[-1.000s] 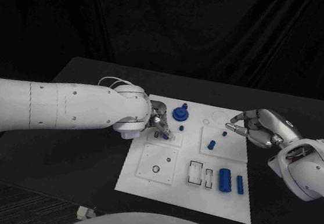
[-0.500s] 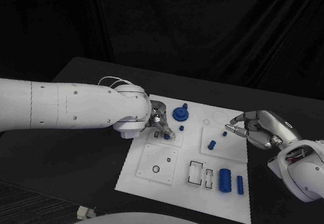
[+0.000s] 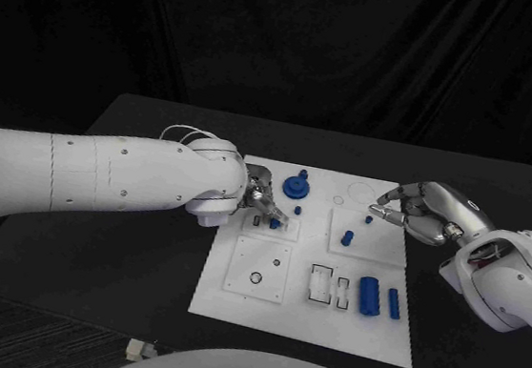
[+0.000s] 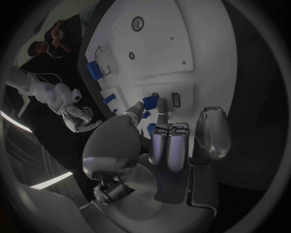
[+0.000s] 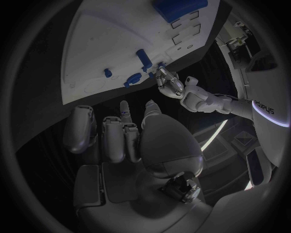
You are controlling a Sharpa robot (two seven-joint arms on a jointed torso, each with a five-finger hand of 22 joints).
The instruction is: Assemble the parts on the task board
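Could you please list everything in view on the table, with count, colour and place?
Table: one, black, under everything.
Task board: one, white, middle of the table, with raised white plates and cut-outs on it.
Large round part: one, blue, far end of the board, a peg rising from it.
Small parts: a few, blue, far half of the board between the hands.
Cylinders: two, blue, lying side by side at the board's near right.
Left hand: one, silver, fingertips at a small blue piece at the board's far left.
Right hand: one, silver, curled over the board's far right corner, nothing seen in it.
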